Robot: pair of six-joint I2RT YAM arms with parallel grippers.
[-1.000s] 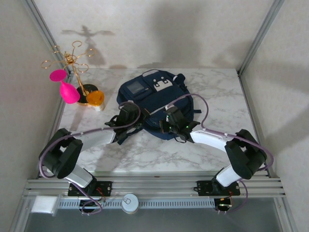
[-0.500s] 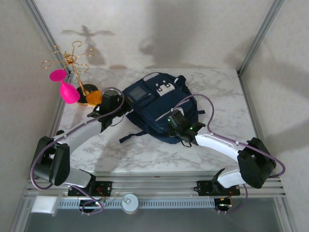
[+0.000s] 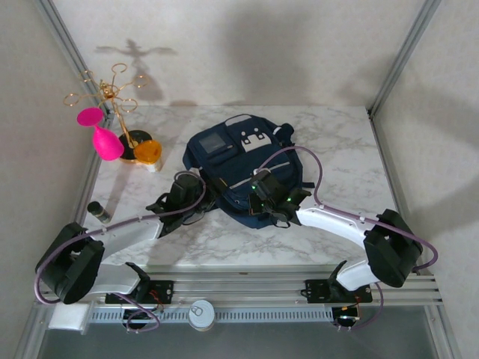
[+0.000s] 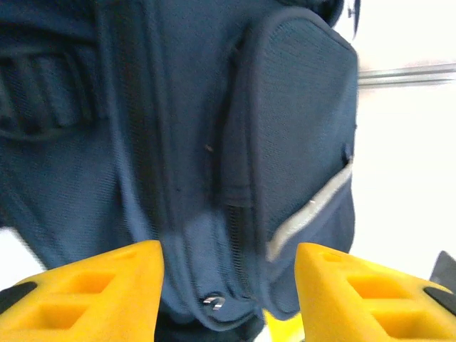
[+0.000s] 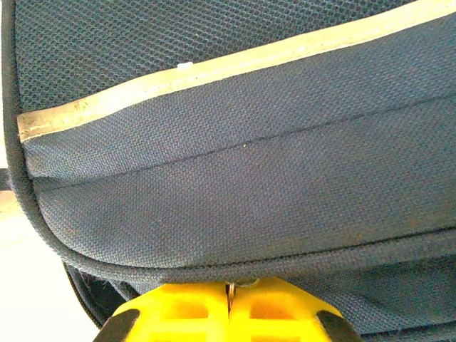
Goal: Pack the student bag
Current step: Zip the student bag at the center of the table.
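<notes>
**Figure. A robotics laboratory test cell, seen from above.**
A left arm (image 3: 131, 224) and a right arm (image 3: 333, 218), trailing purple cables (image 3: 318, 168), are bolted to an aluminium rail (image 3: 239, 286) along the bottom of the frame. Slotted metal posts (image 3: 408, 52) rise at upper left and upper right, enclosing a marble-patterned tabletop (image 3: 344, 172) between plain pale wall panels (image 3: 262, 45).
</notes>
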